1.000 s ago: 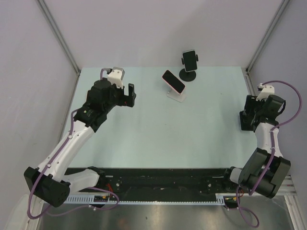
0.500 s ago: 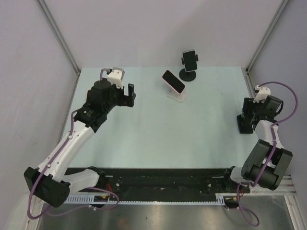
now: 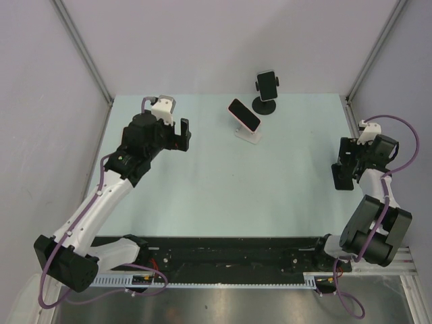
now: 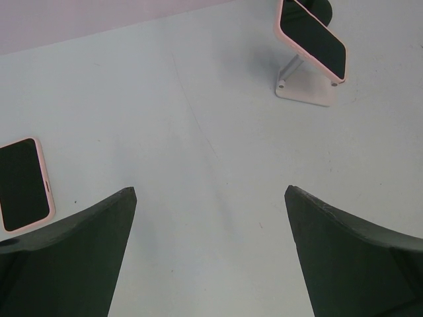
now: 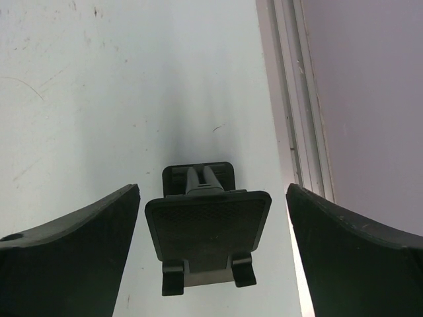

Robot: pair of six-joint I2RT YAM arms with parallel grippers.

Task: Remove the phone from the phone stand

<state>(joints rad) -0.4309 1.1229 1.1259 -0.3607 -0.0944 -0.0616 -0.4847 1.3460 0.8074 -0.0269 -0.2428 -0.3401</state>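
A pink-cased phone (image 3: 244, 115) (image 4: 310, 41) leans on a white stand (image 3: 248, 135) (image 4: 305, 86) at the table's back middle. Behind it a second phone (image 3: 267, 83) is clamped upright in a black round-based stand (image 3: 264, 106). My left gripper (image 3: 182, 133) (image 4: 210, 191) hangs open over bare table, left of the white stand and well short of it. My right gripper (image 3: 339, 175) (image 5: 213, 188) is open at the table's right edge. Its fingers stand on either side of an empty black phone stand (image 5: 208, 231), with a gap on each side.
Another pink-cased phone (image 4: 23, 183) lies flat on the table to the left of my left gripper. A metal rail (image 5: 297, 99) runs along the table's right edge, close to the empty black stand. Grey walls enclose the table on three sides.
The right gripper's fingers have spread wider and its wrist has moved slightly lower. The left arm and both phones on stands have not moved.
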